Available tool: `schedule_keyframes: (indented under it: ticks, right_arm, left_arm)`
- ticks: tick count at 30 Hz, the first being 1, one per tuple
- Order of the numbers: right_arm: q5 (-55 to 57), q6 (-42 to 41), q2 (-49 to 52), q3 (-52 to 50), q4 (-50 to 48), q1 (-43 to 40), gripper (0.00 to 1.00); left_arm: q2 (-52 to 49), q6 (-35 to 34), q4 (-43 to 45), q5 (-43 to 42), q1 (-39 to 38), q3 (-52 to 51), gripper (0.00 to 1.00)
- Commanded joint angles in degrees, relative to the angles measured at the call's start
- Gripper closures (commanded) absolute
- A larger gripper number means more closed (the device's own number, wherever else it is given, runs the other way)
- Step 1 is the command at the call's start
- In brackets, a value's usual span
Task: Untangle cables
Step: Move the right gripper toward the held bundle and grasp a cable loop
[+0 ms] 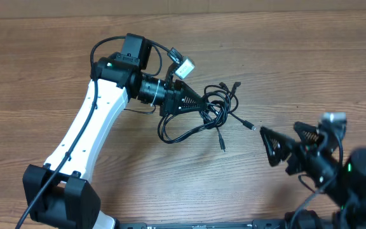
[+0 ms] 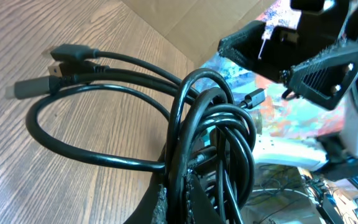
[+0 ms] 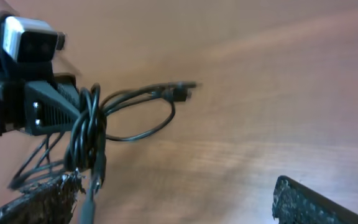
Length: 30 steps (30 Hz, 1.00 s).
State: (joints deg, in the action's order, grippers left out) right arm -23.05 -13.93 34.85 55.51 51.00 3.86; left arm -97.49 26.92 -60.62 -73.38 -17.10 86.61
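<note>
The cables point(image 1: 216, 109), thin black cords looped into a loose knot, hang in the left gripper well above the table point(image 1: 310, 57), plug ends trailing toward its right edge; they look light, limp and a little springy, so tugging one loop would likely drag the whole bundle, and a free plug end seems the better place to take hold. The left gripper point(image 1: 200, 105) is pinched tight on the knot's thick part, while the right gripper point(image 1: 267, 145) hangs with jaws spread wide, near a silver-tipped plug point(image 1: 251, 126) but apart from it. No container is in view
</note>
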Motion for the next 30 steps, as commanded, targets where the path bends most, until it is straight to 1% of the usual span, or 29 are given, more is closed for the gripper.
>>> schedule_keyframes:
  ticks: [1, 4, 5, 8, 11, 13, 15, 16, 18, 22, 24, 25, 28, 30]
  right_arm:
    - [-5.70, 0.94, 6.93, 7.23, 2.86, 0.26, 0.00]
    - [-14.29, 0.98, 12.79, 12.28, 4.96, 0.26, 0.00]
    - [-19.06, 1.03, 14.53, 13.51, 4.90, 0.26, 0.00]
    - [-32.50, 3.41, 18.49, 14.53, 1.09, 0.26, 0.00]
    - [-35.58, 3.32, 21.75, 14.53, 0.68, 0.26, 0.00]
    - [-36.46, 3.37, 23.56, 14.53, 2.19, 0.31, 0.01]
    - [-36.57, 3.41, 25.05, 14.51, 3.61, 0.33, 0.11]
    - [-36.57, 3.58, 25.77, 14.40, 4.35, 0.33, 0.13]
    - [-36.37, 3.58, 26.95, 13.99, 5.90, 0.33, 0.13]
    - [-32.50, 4.00, 28.59, 13.44, 9.38, 0.33, 0.18]
    - [-28.89, 4.00, 28.68, 13.44, 10.67, 0.33, 0.19]
    - [-25.11, 3.98, 28.65, 13.44, 11.41, 0.31, 0.19]
    - [-20.90, 3.98, 28.68, 13.44, 11.87, 0.31, 0.19]
    - [-18.62, 3.98, 28.68, 13.44, 11.89, 0.31, 0.19]
  left_arm:
    - [1.38, -0.35, 0.31, -2.64, 0.48, 0.24, 0.96]
    - [1.36, -0.74, 0.07, -1.03, 0.42, 0.24, 0.96]
    - [1.38, -1.07, -0.50, 0.13, 0.33, 0.24, 0.96]
    - [1.36, -1.46, -1.99, 1.86, -0.28, 0.22, 0.96]
    - [1.36, -1.46, -2.14, 2.67, -1.53, 0.22, 0.96]
    - [1.36, -1.62, -2.97, 6.78, -2.84, 0.15, 0.95]
    - [1.31, -2.01, -4.61, 11.74, -4.55, 0.11, 0.95]
    - [1.27, -2.58, -5.11, 13.49, -5.57, 0.11, 0.96]
    - [1.25, -3.58, -4.68, 15.39, -7.58, 0.09, 0.95]
    - [1.25, -16.59, 1.16, 25.35, -10.19, 0.09, 0.96]
    - [1.25, -22.82, 2.93, 30.25, -10.32, 0.09, 0.96]
    - [1.25, -26.97, 4.00, 33.88, -10.29, 0.09, 0.95]
    - [1.25, -32.04, 5.60, 37.92, -10.32, 0.09, 0.96]
    - [1.25, -33.83, 7.37, 37.40, -10.51, 0.09, 0.96]
